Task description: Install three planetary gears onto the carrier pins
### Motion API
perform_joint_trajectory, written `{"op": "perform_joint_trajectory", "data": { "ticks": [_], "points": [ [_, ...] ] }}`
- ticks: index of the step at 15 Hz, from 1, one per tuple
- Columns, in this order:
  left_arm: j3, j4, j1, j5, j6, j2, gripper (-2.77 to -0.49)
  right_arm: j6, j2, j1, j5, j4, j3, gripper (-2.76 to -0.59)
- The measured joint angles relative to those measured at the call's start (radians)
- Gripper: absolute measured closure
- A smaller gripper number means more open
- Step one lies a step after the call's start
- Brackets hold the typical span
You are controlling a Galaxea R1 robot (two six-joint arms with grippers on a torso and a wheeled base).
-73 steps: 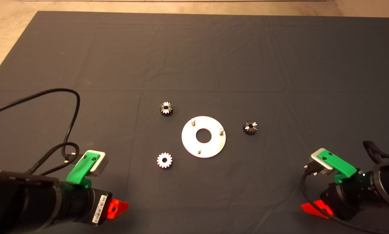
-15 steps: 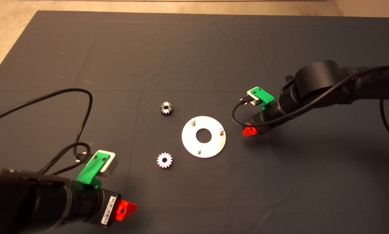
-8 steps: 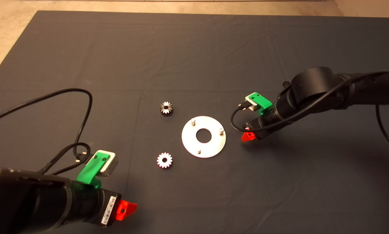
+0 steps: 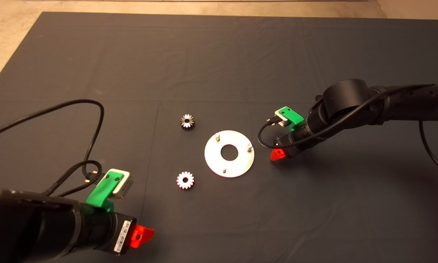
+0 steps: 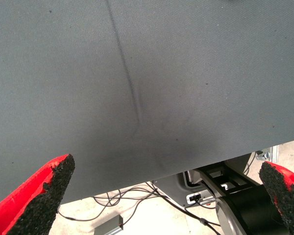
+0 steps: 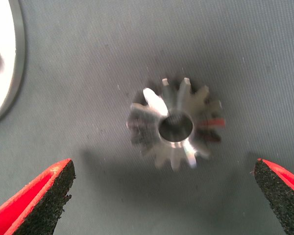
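Observation:
The carrier is a shiny disc at mid-mat, with three carrier pins standing upright and bare. Two planetary gears lie loose: one gear beyond the disc's left side, another gear near its front left. In the head view my right gripper covers the third gear, just right of the disc. The right wrist view shows that gear flat on the mat, with my right gripper open and one finger on each side, not touching. My left gripper waits open at the lower left.
The disc's rim lies close beside the gear in the right wrist view. A black cable loops over the mat above the left arm. The left wrist view shows the mat's edge with floor cables and equipment beyond.
The right arm came from its parked spot at the lower right to the gear right of the disc. In the last second it crept slightly left and lower. The left arm barely moved.

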Motion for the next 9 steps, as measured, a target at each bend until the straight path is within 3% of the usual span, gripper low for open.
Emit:
{"op": "perform_joint_trajectory", "data": {
  "ticks": [2,4,9],
  "points": [
    [0.0,0.0,0.0,0.0,-0.002,0.0,-2.75,-0.026,0.011,0.0,0.02,0.0,-0.021,-2.72],
    [0.0,0.0,0.0,0.0,-0.003,0.0,-2.75,-0.033,0.015,0.0,0.022,0.0,-0.031,-2.71],
    [0.0,0.0,0.0,0.0,-0.003,0.0,-2.75,-0.036,0.016,0.0,0.027,0.0,-0.044,-2.42]
  ]
}}
